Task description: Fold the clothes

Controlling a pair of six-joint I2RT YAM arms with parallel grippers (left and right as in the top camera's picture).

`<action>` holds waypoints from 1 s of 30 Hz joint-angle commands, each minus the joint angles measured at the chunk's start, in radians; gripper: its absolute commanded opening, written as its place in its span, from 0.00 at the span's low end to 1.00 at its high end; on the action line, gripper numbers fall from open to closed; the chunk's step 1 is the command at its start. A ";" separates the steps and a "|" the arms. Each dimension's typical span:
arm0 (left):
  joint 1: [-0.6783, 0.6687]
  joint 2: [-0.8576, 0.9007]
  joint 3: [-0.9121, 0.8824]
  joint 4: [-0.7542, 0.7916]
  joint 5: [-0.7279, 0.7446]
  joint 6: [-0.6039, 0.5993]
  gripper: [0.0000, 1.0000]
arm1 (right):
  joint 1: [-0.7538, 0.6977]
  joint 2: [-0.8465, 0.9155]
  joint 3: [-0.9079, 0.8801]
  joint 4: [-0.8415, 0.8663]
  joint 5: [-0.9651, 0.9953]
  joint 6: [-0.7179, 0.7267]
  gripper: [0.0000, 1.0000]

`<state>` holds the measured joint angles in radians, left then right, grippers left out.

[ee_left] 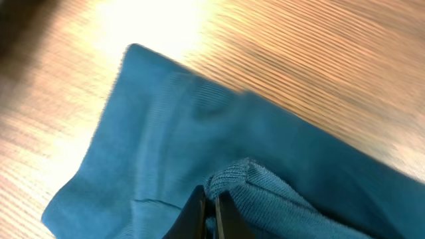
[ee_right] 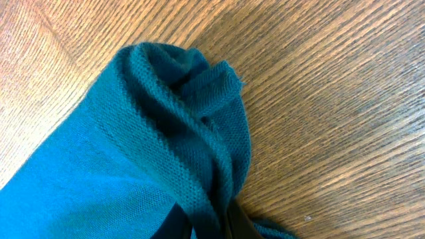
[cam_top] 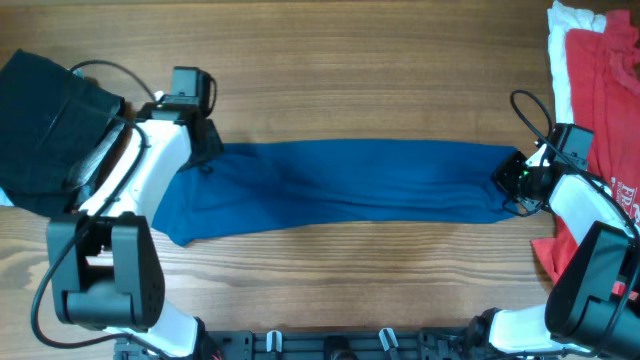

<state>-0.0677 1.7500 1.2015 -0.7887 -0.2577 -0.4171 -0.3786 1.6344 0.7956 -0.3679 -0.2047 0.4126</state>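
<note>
The royal-blue shirt (cam_top: 345,190) lies stretched in a long band across the middle of the table. My left gripper (cam_top: 207,150) is shut on the shirt's left end; in the left wrist view the jaws (ee_left: 212,211) pinch a ribbed fold of the blue shirt (ee_left: 166,146). My right gripper (cam_top: 510,178) is shut on the right end; in the right wrist view the jaws (ee_right: 211,222) clamp a bunched ribbed fold of the blue shirt (ee_right: 133,133). A red tee (cam_top: 605,110) with white lettering lies on a white garment (cam_top: 562,50) at the far right.
A black cloth (cam_top: 45,115) sits at the table's left edge beside the left arm. The wooden table (cam_top: 350,80) shows behind and in front of the shirt. Cables run near both wrists.
</note>
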 commanded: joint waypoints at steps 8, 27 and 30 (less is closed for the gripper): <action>0.031 -0.005 -0.006 -0.029 0.040 -0.062 0.53 | -0.005 0.011 0.021 -0.004 0.029 -0.021 0.09; -0.019 -0.035 -0.006 -0.338 0.269 -0.090 0.31 | -0.061 -0.026 0.138 -0.111 0.056 -0.224 0.04; 0.002 -0.035 -0.007 -0.358 0.268 -0.090 0.31 | -0.061 -0.070 0.221 -0.213 0.177 -0.230 0.04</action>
<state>-0.0887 1.7405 1.1984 -1.1393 0.0097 -0.4847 -0.4309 1.6260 0.9287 -0.5388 -0.1516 0.2287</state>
